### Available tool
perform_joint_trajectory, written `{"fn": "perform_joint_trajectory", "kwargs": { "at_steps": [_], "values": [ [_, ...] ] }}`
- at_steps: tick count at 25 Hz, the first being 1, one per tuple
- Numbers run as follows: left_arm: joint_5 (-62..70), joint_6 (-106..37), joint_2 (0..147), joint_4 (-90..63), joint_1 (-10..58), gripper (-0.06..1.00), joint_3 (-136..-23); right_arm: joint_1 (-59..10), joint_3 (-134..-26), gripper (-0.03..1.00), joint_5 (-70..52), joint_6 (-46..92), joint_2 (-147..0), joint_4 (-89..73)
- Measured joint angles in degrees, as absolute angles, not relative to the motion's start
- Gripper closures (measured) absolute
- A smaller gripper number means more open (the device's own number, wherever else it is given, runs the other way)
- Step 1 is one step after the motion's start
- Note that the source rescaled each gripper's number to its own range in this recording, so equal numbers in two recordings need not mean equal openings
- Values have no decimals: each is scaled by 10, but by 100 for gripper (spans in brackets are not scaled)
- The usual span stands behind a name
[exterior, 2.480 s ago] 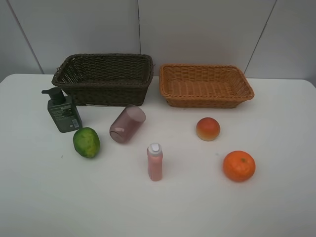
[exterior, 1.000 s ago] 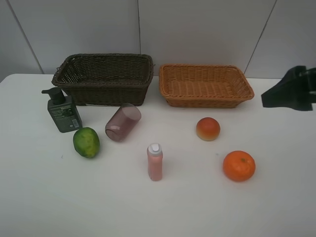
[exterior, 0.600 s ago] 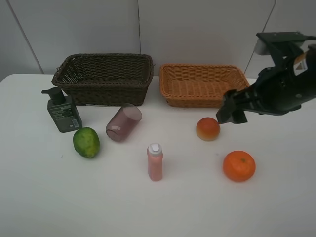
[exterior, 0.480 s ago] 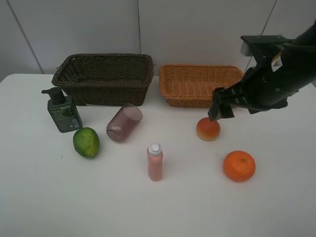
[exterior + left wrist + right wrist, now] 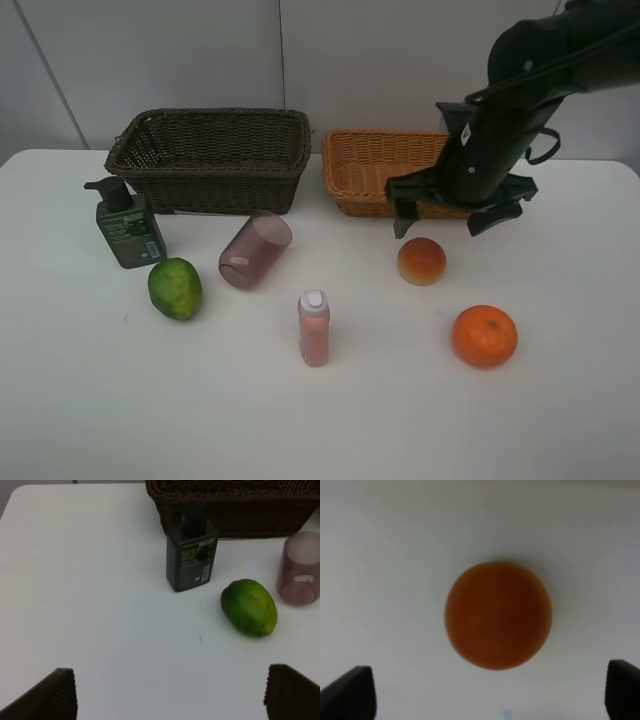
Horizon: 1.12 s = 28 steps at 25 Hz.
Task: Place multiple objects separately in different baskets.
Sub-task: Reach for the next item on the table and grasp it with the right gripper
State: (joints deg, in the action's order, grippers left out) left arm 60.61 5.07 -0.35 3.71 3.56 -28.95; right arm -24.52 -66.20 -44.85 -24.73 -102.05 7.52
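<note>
Hovering right of centre in the high view, the right gripper (image 5: 439, 222) hangs wide open over the round red-yellow fruit (image 5: 422, 261), not touching it. The fruit sits on the white bench (image 5: 560, 420) just below the shallow light orange-tan wicker basket (image 5: 360, 205). The left gripper (image 5: 175, 695) also stands wide and holds nothing. The green fruit (image 5: 175, 288) lies at left, below the deep dark brown wicker basket (image 5: 215, 190).

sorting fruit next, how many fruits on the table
3: the green fruit left by the pump bottle, the red-yellow fruit below the right gripper, the orange front right.
</note>
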Motion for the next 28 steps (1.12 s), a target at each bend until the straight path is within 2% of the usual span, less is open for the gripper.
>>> {"fn": "perform_joint_trajectory", "kwargs": {
  "at_steps": [9,28],
  "values": [
    [606,51,-3,37,36,0,-290,-228,-704,-3,-425,-286,-1112,97],
    [606,51,-3,37,36,0,-290,-228,-705,-3,-387,-289,-1184,98]
  ]
}}
